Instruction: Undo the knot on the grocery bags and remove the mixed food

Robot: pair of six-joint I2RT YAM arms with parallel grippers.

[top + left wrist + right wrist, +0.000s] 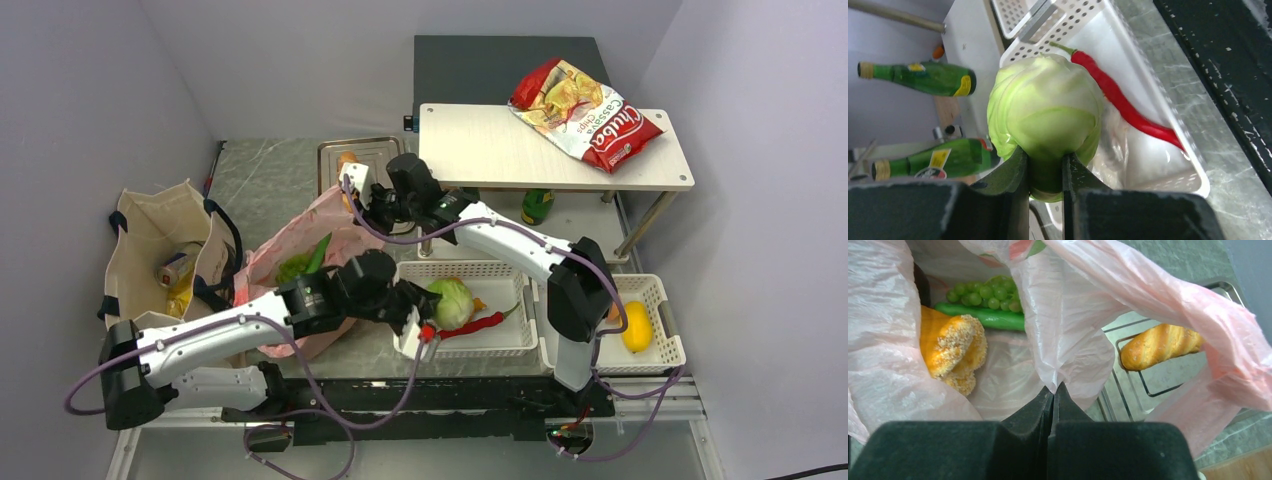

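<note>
Left gripper (pixel 1045 157) is pinching the green cabbage (pixel 1045 105) by its stem end, fingers only a little apart, and the cabbage is in the air above the left end of the white basket (pixel 500 270), just beside a red chili (pixel 1120 102). Right gripper (pixel 1053 390) is clamping fully closed on a fold of the pink bag (pixel 1068 320) at the far side (grapes (pixel 985 292), a long green vegetable (pixel 993 320) and a ring-shaped bun (pixel 960 347) are lying inside). The beige tote (pixel 150 240) is standing far left, apart from both grippers.

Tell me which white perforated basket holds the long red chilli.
The basket at the left gripper and its pale green cabbage; the other basket holds a yellow fruit.
</note>
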